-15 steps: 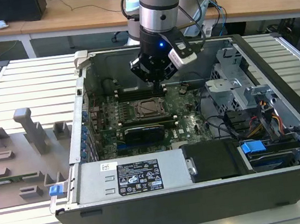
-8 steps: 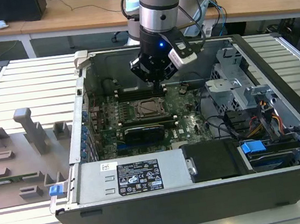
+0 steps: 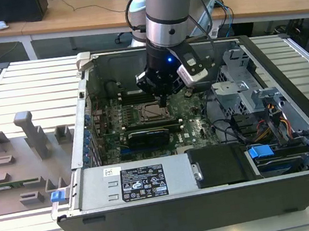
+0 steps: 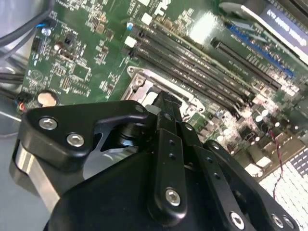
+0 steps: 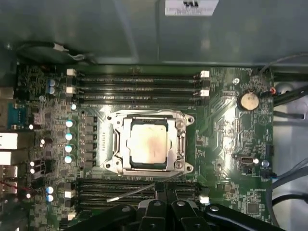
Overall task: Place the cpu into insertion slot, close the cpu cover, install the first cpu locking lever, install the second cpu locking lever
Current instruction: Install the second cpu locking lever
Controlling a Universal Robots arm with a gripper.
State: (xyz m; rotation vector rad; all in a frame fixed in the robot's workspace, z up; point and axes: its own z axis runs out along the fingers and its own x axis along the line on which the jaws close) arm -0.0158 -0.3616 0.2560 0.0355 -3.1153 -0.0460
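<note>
One open computer case (image 3: pixel 211 199) lies on your slatted desk (image 3: pixel 31 86), its motherboard (image 3: pixel 188 111) facing up. Your arm (image 3: pixel 166 11) comes down into the case from 12 o'clock in the exterior view, and the gripper (image 3: pixel 163 98) hangs just above the socket, at the socket's 1 o'clock edge. In the first wrist view, the cover (image 5: pixel 182 144) lies flat as a silver frame around the cpu (image 5: pixel 147 143), which sits seated in the slot with its metal top showing through the window. A thin lever (image 5: pixel 132 192) slants across the memory slots (image 5: pixel 134 197) near the gripper (image 5: pixel 166 190), its free end lifted off the board rather than latched. The fingers (image 4: pixel 166 113) look pressed together with nothing between them in the second wrist view, so your gripper reads as clenched and empty.
</note>
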